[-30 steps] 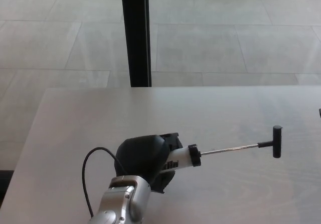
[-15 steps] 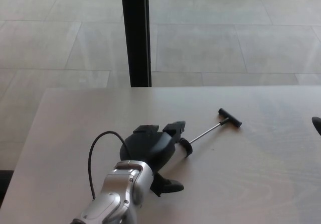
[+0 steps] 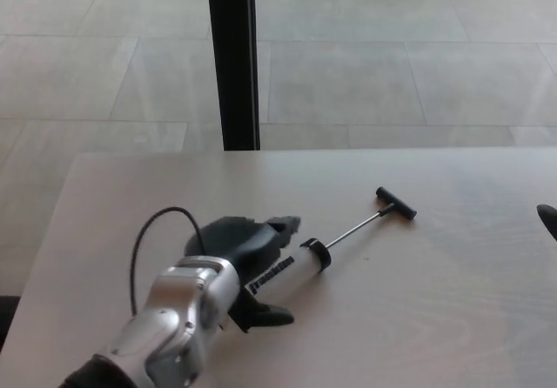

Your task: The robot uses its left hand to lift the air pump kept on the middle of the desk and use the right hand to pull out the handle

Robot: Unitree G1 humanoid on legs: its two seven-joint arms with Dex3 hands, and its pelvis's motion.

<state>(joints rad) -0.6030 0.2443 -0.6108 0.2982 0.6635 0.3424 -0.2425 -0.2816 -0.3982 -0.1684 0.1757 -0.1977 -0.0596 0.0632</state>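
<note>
Air pump (image 3: 291, 270) lies on the desk (image 3: 452, 310), near its middle, white barrel pointing up-right. Rod is drawn out; black T-handle (image 3: 396, 204) sits at the far end, resting on the desk. Left hand (image 3: 239, 253) is at the barrel's lower end, fingers spread, not clamped on it. Right hand: only a dark tip shows at the right edge (image 3: 549, 218); cannot tell its state

Pale desk (image 3: 452, 318) bears the air pump (image 3: 300, 262), apparently lying flat.
</note>
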